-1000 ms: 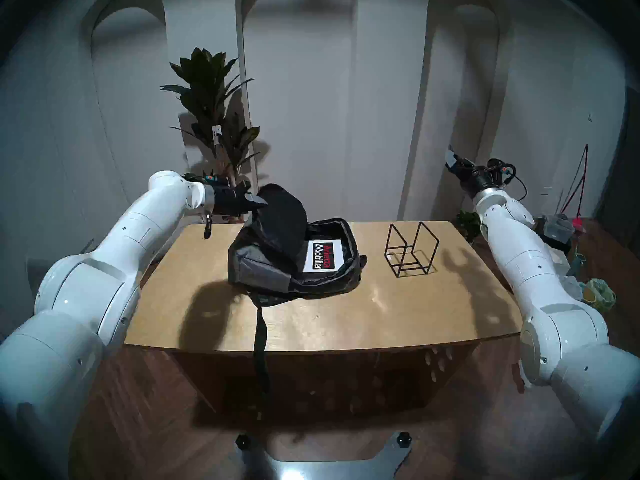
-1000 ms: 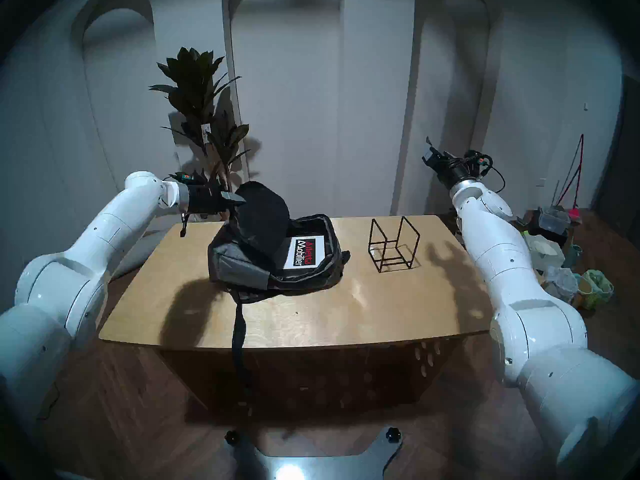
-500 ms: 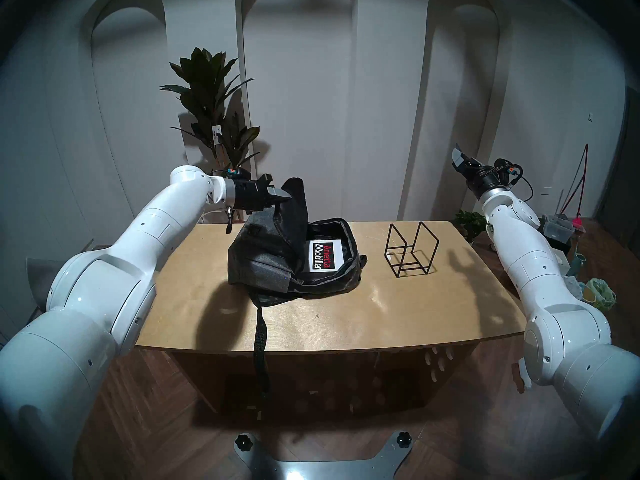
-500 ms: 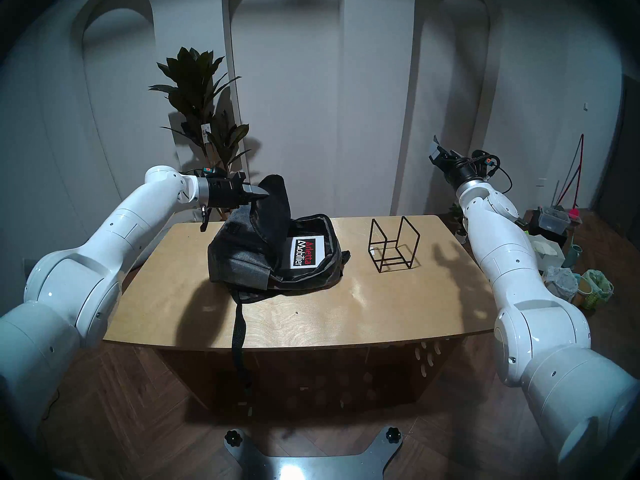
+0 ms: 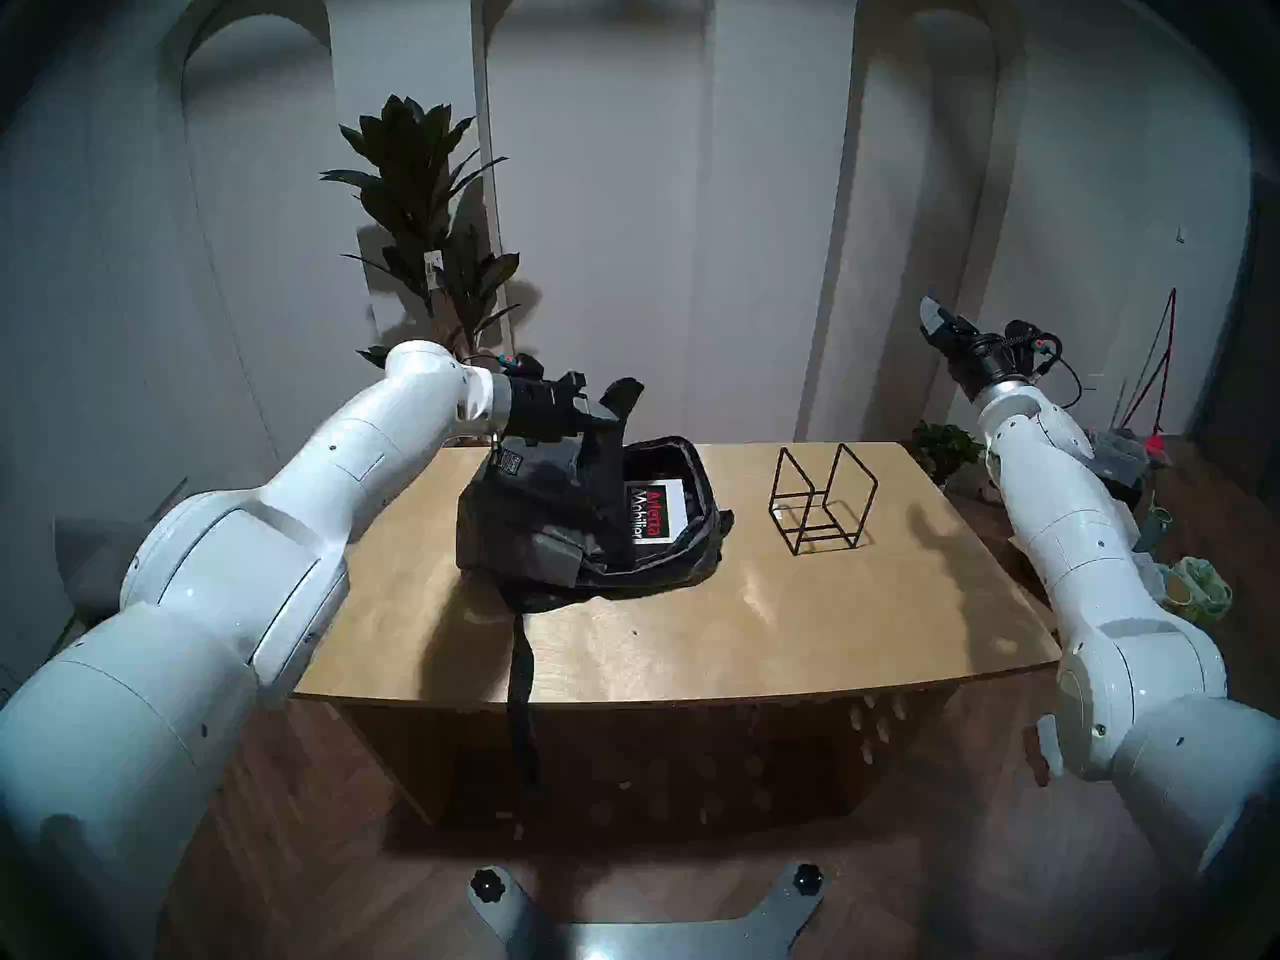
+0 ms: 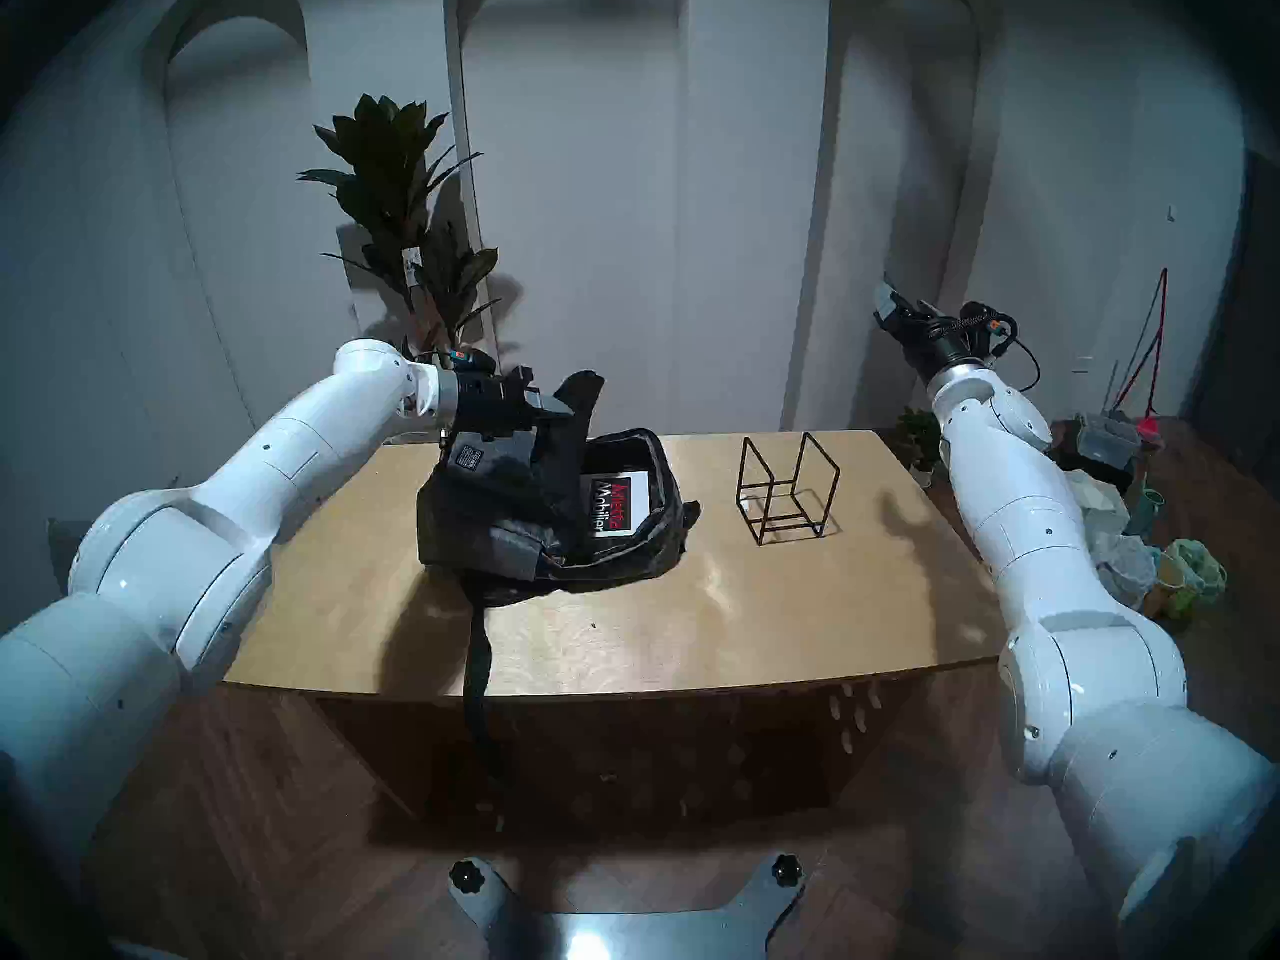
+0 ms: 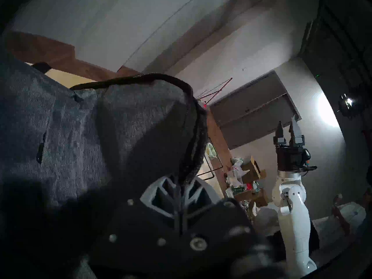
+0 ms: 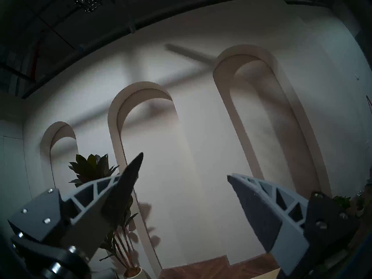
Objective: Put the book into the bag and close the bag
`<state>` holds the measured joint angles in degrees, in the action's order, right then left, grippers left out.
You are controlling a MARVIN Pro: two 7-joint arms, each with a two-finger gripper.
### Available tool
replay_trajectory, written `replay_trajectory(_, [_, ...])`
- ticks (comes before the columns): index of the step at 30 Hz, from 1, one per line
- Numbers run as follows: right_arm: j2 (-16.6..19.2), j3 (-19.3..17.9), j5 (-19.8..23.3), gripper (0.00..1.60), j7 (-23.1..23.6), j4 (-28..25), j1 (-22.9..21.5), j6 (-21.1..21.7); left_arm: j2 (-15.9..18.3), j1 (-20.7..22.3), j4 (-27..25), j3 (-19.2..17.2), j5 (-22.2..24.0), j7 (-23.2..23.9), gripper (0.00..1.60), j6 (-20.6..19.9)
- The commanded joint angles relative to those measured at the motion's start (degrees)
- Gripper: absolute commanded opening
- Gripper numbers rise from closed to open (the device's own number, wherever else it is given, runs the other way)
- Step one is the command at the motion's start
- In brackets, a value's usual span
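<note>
pale plywood table [image 5: 796,633] carries a heather-grey backpack [image 5: 533,522] near its back left, unzipped, with the front flap [image 5: 609,418] pulled up and over the main compartment. the left gripper [image 5: 609,418] is clamped on the flap's zipper edge, fingers together on the fabric. a long black strap [image 5: 521,695] hangs over the table's front edge. a black wire rack [image 5: 821,498] stands to the bag's right, apart from it. the white book [image 5: 654,512] lies flat inside the bag, partly covered by the flap. the right gripper [image 8: 185,171] is raised off the table's right end, fingers apart and empty.
</note>
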<state>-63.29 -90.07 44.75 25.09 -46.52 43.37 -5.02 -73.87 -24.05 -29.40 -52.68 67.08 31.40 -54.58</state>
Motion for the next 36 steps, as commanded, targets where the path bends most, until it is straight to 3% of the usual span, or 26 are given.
replay_trajectory(1, [0.9,-1.0,0.2,1.60,-0.6,-2.2,0.3,-0.7,-3.9,4.2,2.3,0.3,-0.6,-0.2,0.00,1.8])
replay_trajectory(12, [1.6,-2.3,0.5,1.60,-2.1,-2.4,1.0,-1.1,-8.9,7.7,7.6,0.4,-1.8,-3.3,0.00,4.5])
replay_trajectory(20, [4.7,-4.4,1.3,1.60,-3.5,-1.7,-3.3,0.7,-11.1,8.3,9.2,-0.4,-1.7,-4.6,0.00,5.7])
replay_trajectory(28, [8.1,-3.1,-0.8,1.60,-4.3,-0.8,-4.1,3.6,-14.5,8.8,11.5,-0.3,-2.1,-7.0,0.00,8.0])
replay_trajectory(36, [11.3,1.2,-6.6,1.60,-4.0,-2.6,-3.3,5.5,-17.3,8.9,13.8,0.7,-3.1,-10.1,0.00,10.5])
